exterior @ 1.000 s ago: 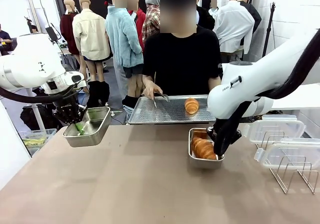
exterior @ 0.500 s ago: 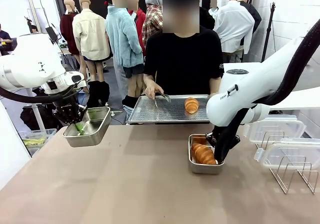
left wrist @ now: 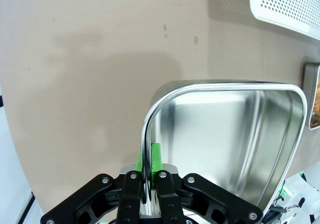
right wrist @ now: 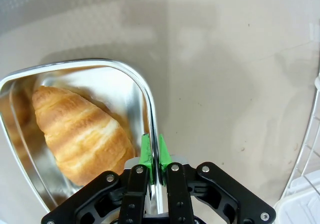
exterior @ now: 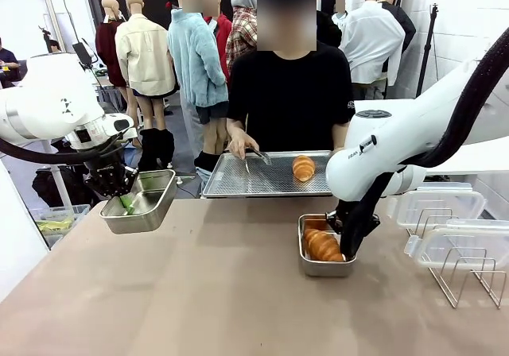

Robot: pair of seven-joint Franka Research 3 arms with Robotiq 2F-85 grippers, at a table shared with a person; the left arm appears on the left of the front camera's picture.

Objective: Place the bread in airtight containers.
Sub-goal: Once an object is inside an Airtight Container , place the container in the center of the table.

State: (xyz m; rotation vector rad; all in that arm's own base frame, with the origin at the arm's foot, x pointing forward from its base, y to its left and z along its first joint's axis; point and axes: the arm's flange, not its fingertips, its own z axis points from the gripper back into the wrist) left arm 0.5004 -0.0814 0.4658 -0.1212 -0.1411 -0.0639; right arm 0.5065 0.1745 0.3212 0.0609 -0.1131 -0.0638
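Note:
My left gripper [exterior: 124, 203] is shut on the rim of an empty steel airtight container [exterior: 145, 201], held just above the table's left side. In the left wrist view the left gripper [left wrist: 149, 156] pinches that container's [left wrist: 225, 129] near wall. My right gripper [exterior: 347, 241] is shut on the right rim of a second container [exterior: 306, 265], which rests on the table with a golden croissant [exterior: 322, 245] inside. The right wrist view shows this right gripper [right wrist: 154, 151] clamped on the rim [right wrist: 90, 64] beside the croissant [right wrist: 82, 134]. Another croissant [exterior: 304, 168] lies on the perforated tray [exterior: 262, 177].
A person at the far side holds the tray and tongs [exterior: 254, 156]. Two clear plastic lids [exterior: 437, 205] [exterior: 457, 245] lie on a wire rack [exterior: 465, 280] at the right. Bare table stretches across the front and middle.
My right arm has lowered the container with the croissant a little. The left arm and its container have stayed still.

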